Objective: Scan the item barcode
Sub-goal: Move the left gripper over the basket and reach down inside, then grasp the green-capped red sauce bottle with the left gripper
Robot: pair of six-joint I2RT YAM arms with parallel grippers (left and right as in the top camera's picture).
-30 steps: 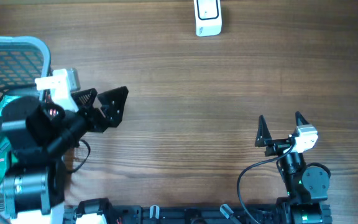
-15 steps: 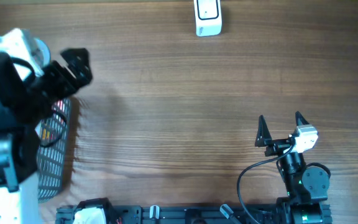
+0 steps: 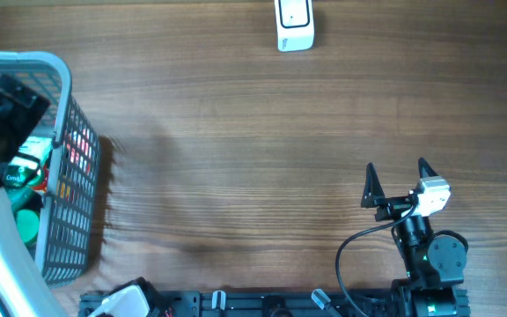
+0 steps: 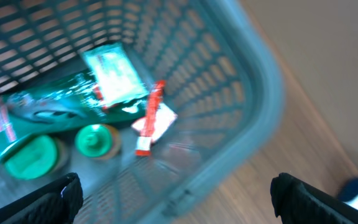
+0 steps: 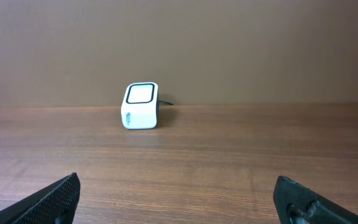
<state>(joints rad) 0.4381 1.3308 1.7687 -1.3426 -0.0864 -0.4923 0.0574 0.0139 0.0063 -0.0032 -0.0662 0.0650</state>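
Left wrist: left hand (image 4: 176, 198) wide open, empty, over basket (image 4: 253, 93); items (image 4: 114, 81) heaped inside. Right hand (image 3: 397, 176) open, idle, facing scanner (image 3: 294, 25) across bench (image 3: 236, 158). Risk: fingers (image 4: 55, 199) snagging basket, or pinching two overlapping items.

Light: soft and even, brightening the whole counter (image 3: 253, 132). Shadow: faint, spreading beside the basket (image 3: 76, 202) at the counter's left edge. Left wrist view: smearing with motion blur. Right wrist view: rendering the scanner (image 5: 140, 106) crisply.

Overhead looks straight down; wrist views share its basket (image 3: 25, 59), close below my left gripper (image 4: 176, 190), and scanner (image 3: 294, 25), far ahead of my right gripper (image 5: 179, 190).
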